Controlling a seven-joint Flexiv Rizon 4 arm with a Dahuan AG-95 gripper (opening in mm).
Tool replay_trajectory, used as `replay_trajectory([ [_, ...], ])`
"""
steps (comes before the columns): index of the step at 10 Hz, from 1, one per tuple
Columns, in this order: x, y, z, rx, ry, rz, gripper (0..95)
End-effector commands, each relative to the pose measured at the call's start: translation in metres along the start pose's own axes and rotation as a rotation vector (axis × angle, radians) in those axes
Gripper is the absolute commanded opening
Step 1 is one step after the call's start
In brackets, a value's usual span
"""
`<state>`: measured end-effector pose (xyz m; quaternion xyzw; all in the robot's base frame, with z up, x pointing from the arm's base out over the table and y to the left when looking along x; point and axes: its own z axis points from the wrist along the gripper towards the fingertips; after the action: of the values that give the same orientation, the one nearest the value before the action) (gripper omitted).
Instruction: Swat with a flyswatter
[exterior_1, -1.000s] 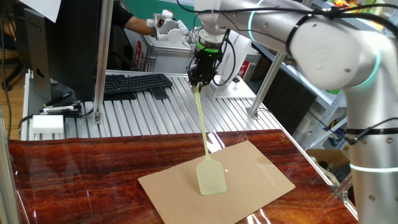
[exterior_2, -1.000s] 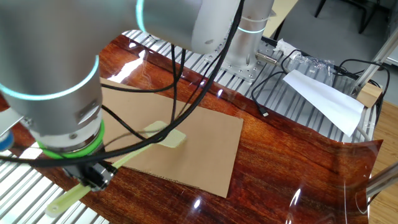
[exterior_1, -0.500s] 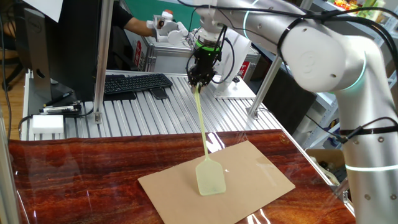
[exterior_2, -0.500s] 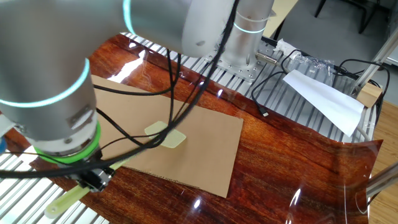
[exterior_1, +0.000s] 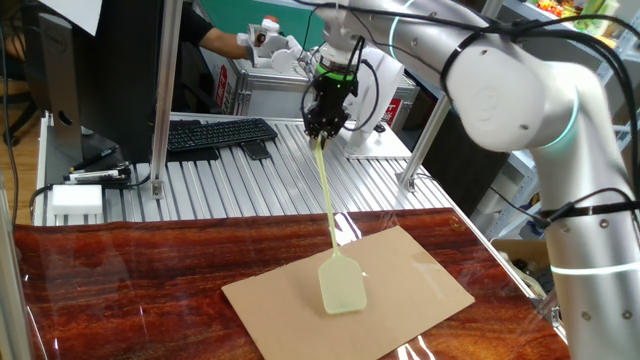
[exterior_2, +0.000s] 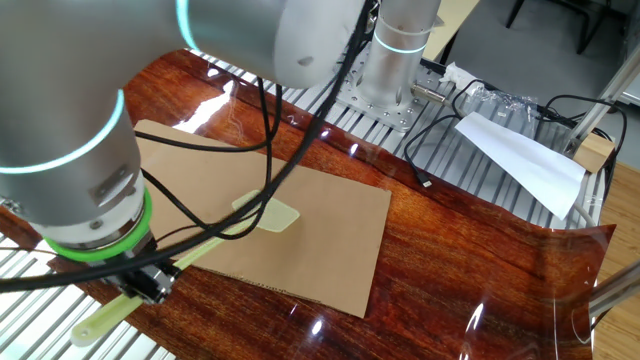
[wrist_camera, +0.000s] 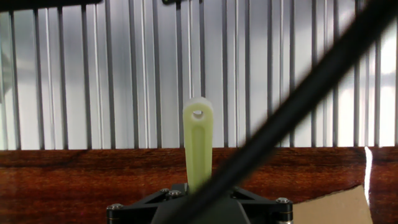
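Flyswatter (exterior_1: 334, 243) is the thing to look at here: it is pale yellow-green and slants down the middle of one fixed view. Its thin handle starts at the gripper (exterior_1: 320, 128) near the top middle of the frame and runs down to the small flat head, low in the middle. The head lies on a brown cardboard sheet (exterior_1: 420, 270), and the sheet lies on a shiny dark red wooden table (exterior_1: 120, 290).

The gripper is pinching the handle close to its top end. In the hand view, the end of the handle (wrist_camera: 198, 146) sticks up from the bottom middle, with a small round hole in its tip. Behind it are silver metal ribs (wrist_camera: 74, 74) across the top half of the frame.

In the other fixed view, the gripper (exterior_2: 150, 287) sits at the lower left, and the flyswatter (exterior_2: 225, 237) reaches from there toward the middle of the cardboard sheet (exterior_2: 330, 230). A white folded paper (exterior_2: 520, 160) lies at the upper right.

A black keyboard (exterior_1: 215, 133) rests on the ribs at the upper left of one fixed view.
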<state>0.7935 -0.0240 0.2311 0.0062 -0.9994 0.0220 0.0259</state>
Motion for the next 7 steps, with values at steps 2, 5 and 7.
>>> replay_trajectory([
  [2,0.006,0.0,0.003,-0.004,-0.005,-0.004,0.0],
  [5,0.014,0.0,0.008,-0.014,-0.002,0.003,0.0],
  [7,0.016,0.0,0.009,-0.017,-0.001,0.006,0.0],
])
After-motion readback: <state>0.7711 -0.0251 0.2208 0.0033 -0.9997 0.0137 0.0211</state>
